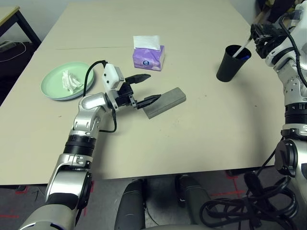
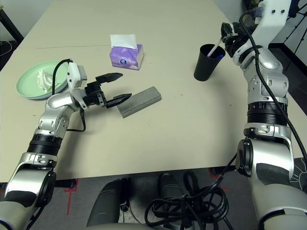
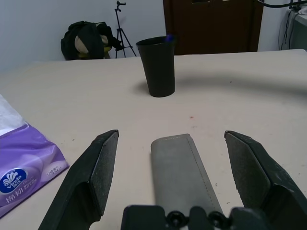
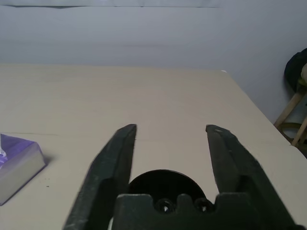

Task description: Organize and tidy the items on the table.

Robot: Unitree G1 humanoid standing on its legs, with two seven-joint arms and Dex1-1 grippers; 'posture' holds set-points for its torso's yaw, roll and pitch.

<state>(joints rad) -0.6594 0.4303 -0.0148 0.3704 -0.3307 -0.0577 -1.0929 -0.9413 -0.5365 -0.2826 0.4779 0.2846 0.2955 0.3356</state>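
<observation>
Grey oblong glasses case (image 1: 164, 101), lying flat.

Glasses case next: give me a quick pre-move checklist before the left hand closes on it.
1. Left hand open: ok, its fingers are spread wide.
2. Glasses case lined up between the fingers: ok in the left wrist view; its near end lies in the gap, touching neither.
3. Case lid shut: ok, it lies flat on the table.
4. Right hand free: ok, it is open above the black cup.
5. Pen in the cup: ok, it leans on the rim.
6. Purple tissue box clear of the left hand: ok, it stands apart.
</observation>
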